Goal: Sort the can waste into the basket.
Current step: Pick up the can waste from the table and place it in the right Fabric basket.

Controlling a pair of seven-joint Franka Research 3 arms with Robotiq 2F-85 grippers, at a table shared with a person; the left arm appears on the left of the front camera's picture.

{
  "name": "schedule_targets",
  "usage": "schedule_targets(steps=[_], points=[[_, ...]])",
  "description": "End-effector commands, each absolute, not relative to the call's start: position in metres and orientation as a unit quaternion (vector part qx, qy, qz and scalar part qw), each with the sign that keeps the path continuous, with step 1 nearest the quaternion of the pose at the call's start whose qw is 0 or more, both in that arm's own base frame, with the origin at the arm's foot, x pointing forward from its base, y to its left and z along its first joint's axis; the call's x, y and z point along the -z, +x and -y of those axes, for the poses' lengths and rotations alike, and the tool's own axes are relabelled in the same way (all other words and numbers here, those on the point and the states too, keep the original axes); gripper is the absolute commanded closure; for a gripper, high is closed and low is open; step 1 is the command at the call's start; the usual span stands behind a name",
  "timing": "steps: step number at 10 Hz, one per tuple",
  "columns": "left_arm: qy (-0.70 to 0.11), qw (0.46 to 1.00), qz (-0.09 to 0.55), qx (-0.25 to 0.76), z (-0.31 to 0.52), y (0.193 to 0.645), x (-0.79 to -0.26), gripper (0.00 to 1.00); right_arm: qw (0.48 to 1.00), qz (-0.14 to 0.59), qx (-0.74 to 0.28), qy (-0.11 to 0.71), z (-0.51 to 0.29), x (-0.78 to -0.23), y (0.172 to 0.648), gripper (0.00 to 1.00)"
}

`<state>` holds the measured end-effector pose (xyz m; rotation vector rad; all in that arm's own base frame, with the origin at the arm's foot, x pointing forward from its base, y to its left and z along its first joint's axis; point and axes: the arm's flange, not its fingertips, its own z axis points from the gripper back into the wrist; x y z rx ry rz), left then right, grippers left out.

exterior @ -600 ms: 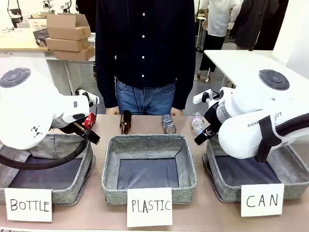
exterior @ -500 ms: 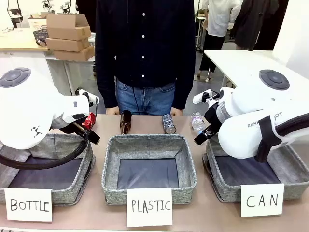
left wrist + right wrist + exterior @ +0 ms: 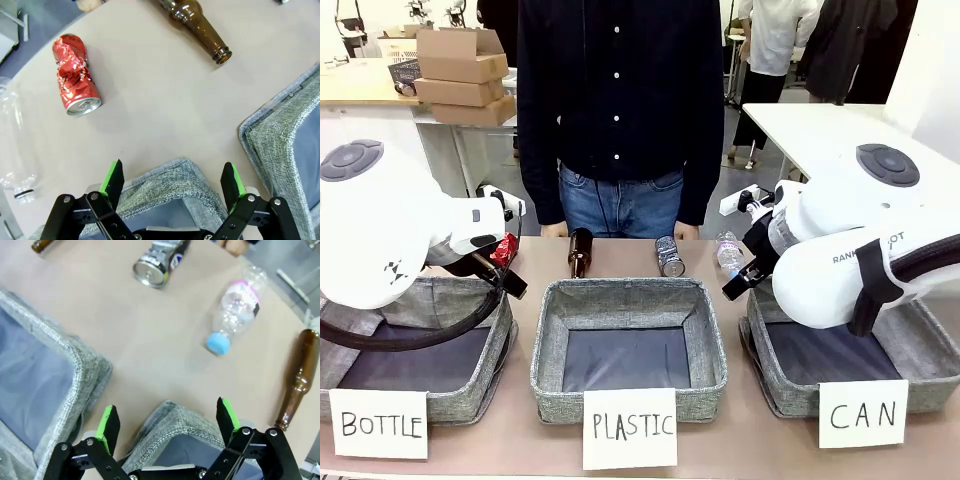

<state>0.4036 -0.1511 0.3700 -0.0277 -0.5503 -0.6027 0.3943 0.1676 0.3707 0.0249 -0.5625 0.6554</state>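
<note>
Left jaws: wide open, empty. Green pads (image 3: 114,176) hang over a woven grey fabric corner of the BOTTLE basket (image 3: 170,175).

Red can (image 3: 75,75) lies on its side on the smooth tan bench (image 3: 160,100), at 10 o'clock in the left wrist view. It is crushed, with a crinkled skin, and its silver top with pull tab points to 5 o'clock. It sits apart from the baskets.

Brown glass bottle (image 3: 197,25) is at 1 o'clock, open mouth toward the camera, body cut off by the top edge. Clear plastic bottle (image 3: 15,150) is at 9 o'clock, mostly cut off by the frame and hard to make out.

Right jaws: wide open, empty, over a soft rounded corner of the CAN basket (image 3: 170,422).

Silver and dark blue can (image 3: 161,260) lies on its side on the bench at 12 o'clock in the right wrist view. Its round silver end faces the camera, its far end is cut off, and its print is unreadable.

Blue-capped clear bottle (image 3: 235,310), ribbed with a pink label, is at 1 o'clock. Second brown bottle (image 3: 295,380) is at 3 o'clock. PLASTIC basket (image 3: 82,370) is at 9 o'clock.

Front view: both cans lie on the bench beyond the baskets, neither in the CAN basket. The left arm (image 3: 380,230) hides most of the red can. The right arm (image 3: 860,250) covers the far part of the CAN basket's dark base.
</note>
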Motion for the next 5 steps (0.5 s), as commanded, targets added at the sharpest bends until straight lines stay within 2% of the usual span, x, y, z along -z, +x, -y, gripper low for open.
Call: schedule_targets(steps=[1, 3, 4, 5], points=[[-0.013, 0.918, 0.268, 0.293, 0.151, 0.404, -0.37, 0.0, 0.908, 0.273, -0.317, 0.012, -0.168, -0.371, 0.394, 0.0], [-0.013, 0.918, 0.268, 0.293, 0.151, 0.404, -0.37, 0.0, 0.908, 0.273, -0.318, 0.012, -0.168, -0.371, 0.394, 0.0], [0.021, 0.919, 0.256, 0.299, 0.167, 0.387, -0.433, 0.0, 0.926, 0.271, -0.262, 0.003, -0.156, -0.429, 0.377, 0.0], [0.001, 0.907, 0.286, 0.309, 0.181, 0.345, -0.502, 0.0, 0.919, 0.317, -0.235, 0.003, -0.136, -0.49, 0.337, 0.0]])
